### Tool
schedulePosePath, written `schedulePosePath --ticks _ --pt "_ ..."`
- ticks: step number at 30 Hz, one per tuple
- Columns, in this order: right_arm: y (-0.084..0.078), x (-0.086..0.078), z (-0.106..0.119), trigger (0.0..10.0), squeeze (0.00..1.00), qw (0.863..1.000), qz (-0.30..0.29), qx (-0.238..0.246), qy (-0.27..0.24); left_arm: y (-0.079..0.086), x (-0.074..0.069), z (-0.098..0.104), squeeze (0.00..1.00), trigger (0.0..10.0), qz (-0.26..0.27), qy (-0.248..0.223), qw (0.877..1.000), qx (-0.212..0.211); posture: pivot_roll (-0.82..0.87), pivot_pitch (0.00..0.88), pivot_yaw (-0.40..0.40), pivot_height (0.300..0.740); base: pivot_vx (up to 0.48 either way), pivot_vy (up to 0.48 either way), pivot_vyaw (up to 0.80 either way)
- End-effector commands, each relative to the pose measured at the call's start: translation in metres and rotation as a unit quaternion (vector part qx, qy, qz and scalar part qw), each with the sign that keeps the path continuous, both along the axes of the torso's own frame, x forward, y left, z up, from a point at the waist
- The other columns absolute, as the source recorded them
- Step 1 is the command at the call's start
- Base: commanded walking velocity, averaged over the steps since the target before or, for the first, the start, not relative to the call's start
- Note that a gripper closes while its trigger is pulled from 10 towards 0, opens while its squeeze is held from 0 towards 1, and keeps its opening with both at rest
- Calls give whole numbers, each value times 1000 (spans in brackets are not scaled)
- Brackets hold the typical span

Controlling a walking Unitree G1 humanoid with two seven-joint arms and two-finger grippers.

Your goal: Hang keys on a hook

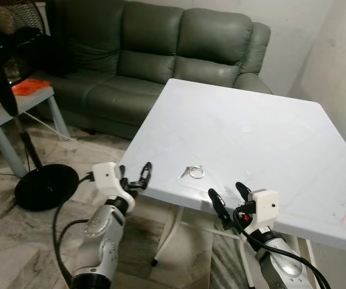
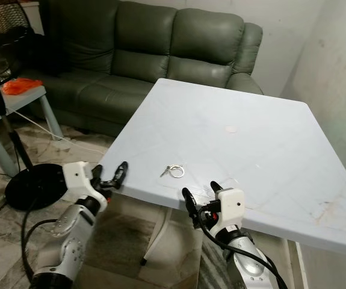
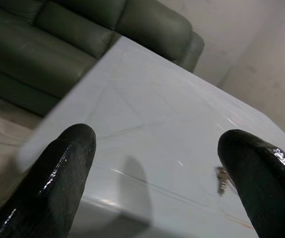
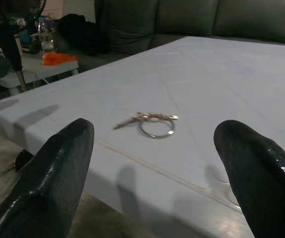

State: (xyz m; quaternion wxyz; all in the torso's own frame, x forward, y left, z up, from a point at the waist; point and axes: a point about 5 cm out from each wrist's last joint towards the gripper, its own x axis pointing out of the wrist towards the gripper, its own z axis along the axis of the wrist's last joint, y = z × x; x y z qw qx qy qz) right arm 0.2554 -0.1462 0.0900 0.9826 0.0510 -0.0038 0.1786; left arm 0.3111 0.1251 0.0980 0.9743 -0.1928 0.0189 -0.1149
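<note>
Lying on table (image 1: 269, 138) near front edge: keys (image 1: 192, 172); L gripper (image 1: 134, 178) & R gripper (image 1: 228, 198) both spread, empty.

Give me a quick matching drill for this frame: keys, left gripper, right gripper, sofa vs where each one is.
Column 1:
1. keys
2. left gripper
3. right gripper
4. sofa

Column 2:
A. behind the far edge of the white table
B. open, at the table's near left corner, off its edge
C. lying flat on the table near its front edge
D. open, at the front edge, to the right of the keys

Pairs: 1-C, 2-B, 3-D, 4-A
</note>
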Motion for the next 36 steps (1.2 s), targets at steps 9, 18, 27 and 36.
schedulePosePath --ticks 9,18,27,36 --pt "-2 1 2 10000 0 1000 -2 -4 -3 -2 2 3 0 10000 -2 -3 1000 0 17 0 -59 740 0 303 0" --pt "-2 0 2 10000 0 1000 -2 -5 -2 -2 3 3 0 10000 -1 -1 1000 -2 15 0 -60 740 0 316 0" --pt "-1 1 2 10000 0 1000 -2 -5 -2 -1 4 3 0 10000 0 -1 1000 -2 18 0 -60 740 0 319 0" --pt "-1 0 2 10000 0 1000 -2 -4 -1 0 3 2 0 10000 3 2 1000 -3 18 0 -63 740 0 330 0"
